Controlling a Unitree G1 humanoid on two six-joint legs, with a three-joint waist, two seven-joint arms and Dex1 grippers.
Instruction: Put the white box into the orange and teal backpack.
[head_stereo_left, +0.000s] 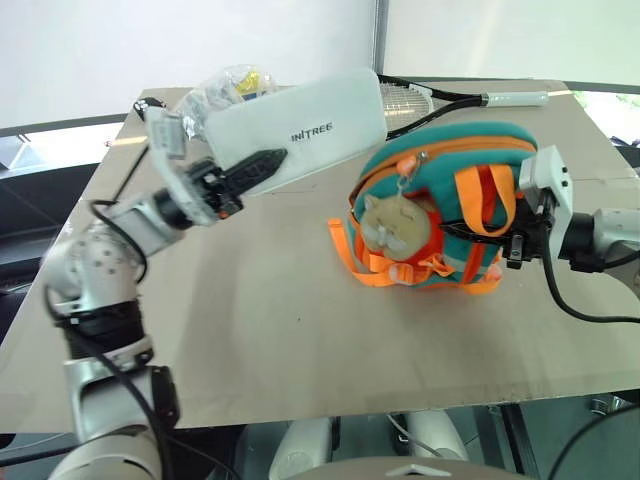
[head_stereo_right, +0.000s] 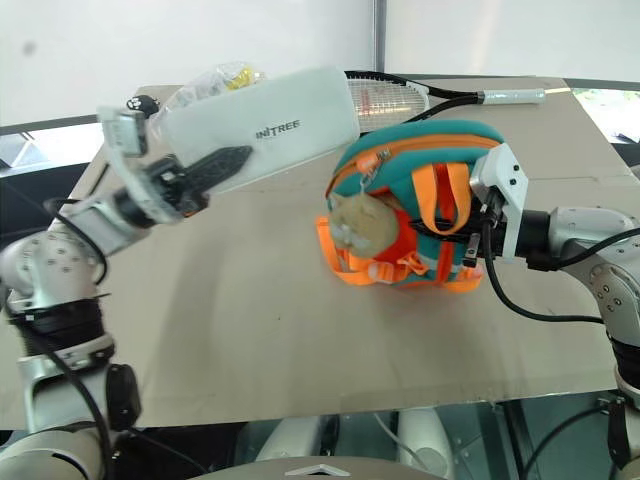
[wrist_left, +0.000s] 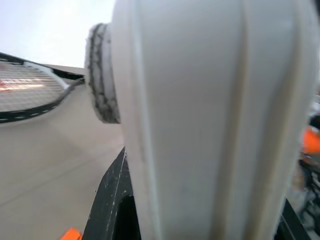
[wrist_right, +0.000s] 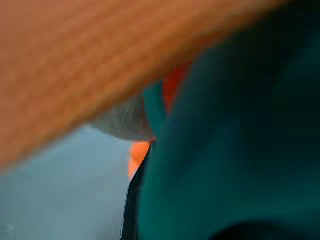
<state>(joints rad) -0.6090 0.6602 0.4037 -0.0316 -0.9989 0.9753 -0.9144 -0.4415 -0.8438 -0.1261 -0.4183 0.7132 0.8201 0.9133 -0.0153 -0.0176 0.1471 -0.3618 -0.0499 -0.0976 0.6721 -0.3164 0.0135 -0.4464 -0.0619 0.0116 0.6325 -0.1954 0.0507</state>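
**Box aloft, bag braced: robot lines up the drop**

The robot's left gripper (head_stereo_left: 262, 165) holds the white box (head_stereo_left: 300, 130) clear of the desk (head_stereo_left: 250, 320), its black jaws clamped on the box's near short end. The box's long axis runs from that grip away toward the robot's right and slightly upward, so its free end hangs just above and behind the top of the orange and teal backpack (head_stereo_left: 440, 205), its lettered face tilted toward the head camera. The backpack stands on the desk to the right of the box, its plush toy (head_stereo_left: 385, 225) facing the robot and its orange zipper line arcing over the top. The right gripper (head_stereo_left: 515, 235) is pressed against the backpack's far right side, jaws closed on the fabric there, by the look of the wrist view. A racket (head_stereo_left: 440, 97) and a clear plastic bag (head_stereo_left: 225, 88) lie behind. The left arm is the one placed to deliver; the coming move likely hinges on tipping the box's free end down toward the zipper, and whether that opening is wide enough cannot be told.
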